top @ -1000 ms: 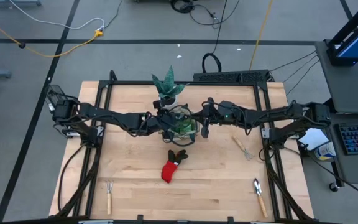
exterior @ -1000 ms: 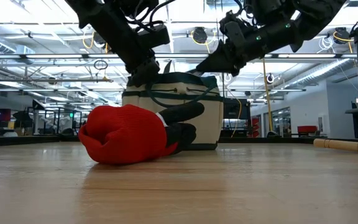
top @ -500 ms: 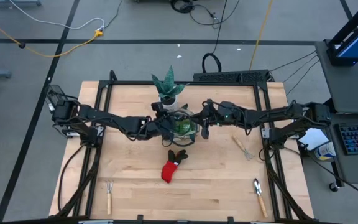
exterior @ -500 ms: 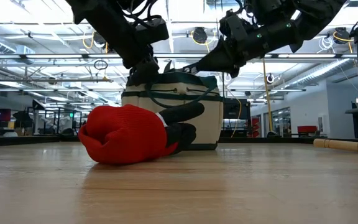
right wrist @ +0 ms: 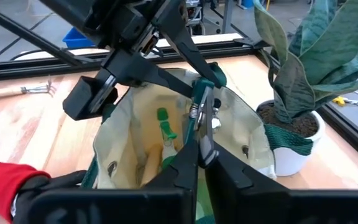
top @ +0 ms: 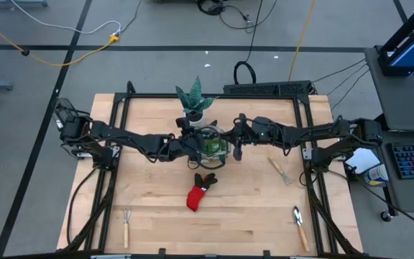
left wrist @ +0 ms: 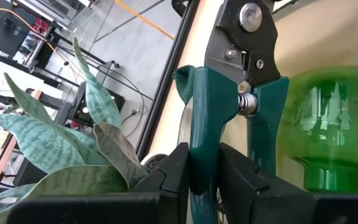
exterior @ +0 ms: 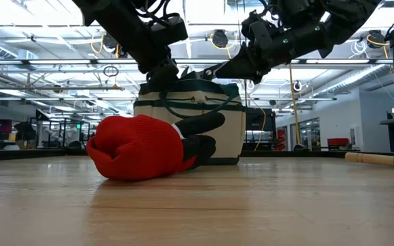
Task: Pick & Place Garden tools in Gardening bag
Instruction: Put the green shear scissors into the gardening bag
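The gardening bag [top: 211, 152] [exterior: 190, 126] stands open mid-table, a green spray bottle [right wrist: 165, 127] inside it. Above its mouth both grippers meet on the pruning shears [right wrist: 202, 109]: my left gripper [left wrist: 205, 171] [top: 195, 144] is shut on a green handle, and my right gripper [right wrist: 201, 160] [top: 225, 147] is shut on the metal head. A red-and-black glove [top: 200, 193] lies on the table in front of the bag. Flat on the table lie a fork [top: 126, 224] near left, a trowel [top: 300, 226] near right, and a small rake [top: 281, 171] at the right. My left gripper pinches one green handle [left wrist: 204, 134] of the shears between its two fingers, which lie across it. The shears reach on past the fingers, head away, clear of the table, above the bag's mouth. My right gripper has its fingertips closed on the shears' metal head end [right wrist: 205, 140], coming from the table's right and slanting slightly down. The exact spot under the tips is hidden by the fingers.
A spiky plant in a white pot [top: 194, 101] [right wrist: 294, 134] stands just behind the bag, close to both grippers. The near half of the table holds only the glove and the scattered tools.
My left gripper has stayed almost still with the shears, above the bag, their head at my right gripper's fingertips. The bag and the glove have stayed put.
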